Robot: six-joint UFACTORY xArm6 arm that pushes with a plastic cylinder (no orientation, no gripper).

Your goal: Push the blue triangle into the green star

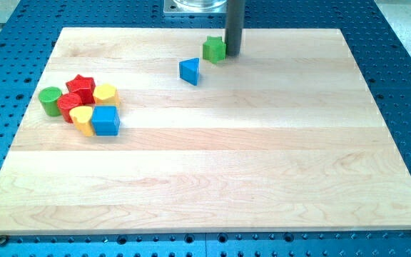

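Blue triangle sits near the worktop's top edge, just apart from the green star up-right. My tip touches the star's right side; no gripper exists. I should circle to the triangle's lower-left, then push diagonally toward the star.

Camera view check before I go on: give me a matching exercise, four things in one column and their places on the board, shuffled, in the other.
Things:
1. blue triangle
2. green star
3. my tip
4. blue cube

Places:
A. in the cluster at the view's left, at its lower right corner
B. just right of the green star, close against it
C. near the board's top edge, right of centre of the pair
D. below-left of the green star, a small gap apart

Pairs: 1-D, 2-C, 3-B, 4-A
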